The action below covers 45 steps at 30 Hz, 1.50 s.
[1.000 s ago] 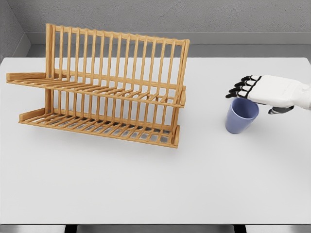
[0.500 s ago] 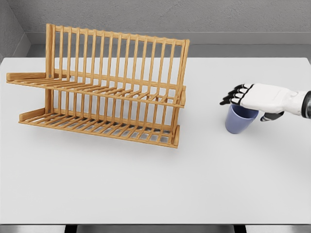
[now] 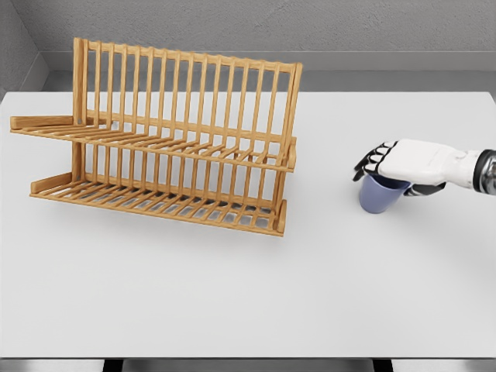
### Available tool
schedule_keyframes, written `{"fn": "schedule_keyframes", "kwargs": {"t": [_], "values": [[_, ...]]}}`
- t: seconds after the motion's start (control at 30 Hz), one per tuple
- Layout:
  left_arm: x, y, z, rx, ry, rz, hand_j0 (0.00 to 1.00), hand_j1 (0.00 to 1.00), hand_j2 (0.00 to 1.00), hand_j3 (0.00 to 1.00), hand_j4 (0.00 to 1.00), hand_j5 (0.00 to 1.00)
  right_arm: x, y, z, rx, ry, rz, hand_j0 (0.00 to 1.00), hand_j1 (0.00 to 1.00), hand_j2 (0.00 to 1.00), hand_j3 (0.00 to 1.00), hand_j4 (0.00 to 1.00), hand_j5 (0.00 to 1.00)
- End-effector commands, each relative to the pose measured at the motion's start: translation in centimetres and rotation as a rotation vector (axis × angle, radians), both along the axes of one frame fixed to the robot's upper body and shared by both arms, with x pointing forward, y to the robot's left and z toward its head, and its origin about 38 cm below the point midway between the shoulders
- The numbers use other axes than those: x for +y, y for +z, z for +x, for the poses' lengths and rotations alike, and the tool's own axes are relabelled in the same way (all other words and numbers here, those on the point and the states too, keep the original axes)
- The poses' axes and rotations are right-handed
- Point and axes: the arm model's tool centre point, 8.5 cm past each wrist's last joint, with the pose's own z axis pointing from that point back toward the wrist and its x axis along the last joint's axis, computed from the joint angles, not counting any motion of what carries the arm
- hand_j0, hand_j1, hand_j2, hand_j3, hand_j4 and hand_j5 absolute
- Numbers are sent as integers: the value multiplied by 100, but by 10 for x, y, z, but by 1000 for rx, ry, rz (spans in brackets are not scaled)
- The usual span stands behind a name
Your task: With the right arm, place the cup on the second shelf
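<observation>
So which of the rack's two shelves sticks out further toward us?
The lower shelf of the wooden rack; its front edge sits nearer the camera than the upper shelf above it.

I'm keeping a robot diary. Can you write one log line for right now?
right hand: over cup rim, grip unclear | blue cup: upright on table | wooden rack: both shelves hold nothing | left arm: unseen

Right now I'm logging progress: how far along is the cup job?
Early stage. Done: the right hand has reached the blue cup and lies over its rim. In hand: fingers curl around the top, though a firm grasp isn't clear; the cup stands on the table. Left: lifting it and carrying it to the wooden rack, whose shelves are empty.
</observation>
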Motion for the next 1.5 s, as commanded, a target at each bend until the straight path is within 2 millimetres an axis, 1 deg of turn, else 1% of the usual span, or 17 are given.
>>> {"fn": "schedule_keyframes", "kwargs": {"t": [0.0,0.23,0.33,0.5,0.57,0.6,0.63,0.7,0.83,0.87,1.0,1.1,1.2,1.27,1.37,1.43,1.47], "values": [[0,0,0,0,0,0,100,100,100,100,100,100,0,1,0,0,-2,3,67,67,67,67,67,67],[0,0,0,0,0,0,100,100,100,100,100,100,-3,9,0,-16,-5,5,66,66,66,66,66,66],[0,0,0,0,0,0,100,100,100,100,100,100,-4,19,4,-38,-6,3,66,66,66,66,66,66],[0,0,0,0,0,0,100,100,100,100,100,100,-5,27,5,-60,-6,6,66,66,66,66,66,66],[0,0,0,0,0,0,100,100,100,100,100,100,-5,28,5,-61,-7,7,65,65,65,65,65,65],[0,0,0,0,0,0,100,100,100,100,100,100,-5,28,5,-61,-7,7,63,63,63,63,63,63],[0,0,0,0,0,0,100,100,100,100,100,100,-5,28,5,-62,-4,7,64,64,64,64,64,64],[0,0,0,0,0,0,100,100,100,100,100,100,-4,36,8,-81,1,8,65,65,65,65,65,65],[0,0,0,0,0,0,100,100,100,100,100,100,-3,45,10,-103,3,8,65,65,65,65,65,65],[0,0,0,0,0,0,100,100,100,100,100,100,-8,56,11,-132,-6,13,65,65,65,65,65,65],[0,0,0,0,0,0,100,100,100,100,100,100,-7,63,9,-151,1,10,65,65,65,65,65,65],[0,0,0,0,0,0,100,100,100,100,100,100,-11,82,11,-198,-4,19,65,65,65,65,65,65],[0,0,0,0,0,0,100,100,100,100,100,100,-11,84,11,-202,-3,20,65,65,65,65,65,65],[0,0,0,0,0,0,100,100,100,100,100,100,-11,90,9,-219,0,18,65,65,65,65,65,65],[0,0,0,0,0,0,100,100,100,100,100,100,-11,93,9,-227,0,18,65,65,65,65,65,65],[0,0,0,0,0,0,100,100,100,100,100,100,-10,100,10,-243,3,19,65,65,65,65,65,65],[0,0,0,0,0,0,100,100,100,100,100,100,-6,104,9,-256,12,20,65,65,65,65,65,65]]}}
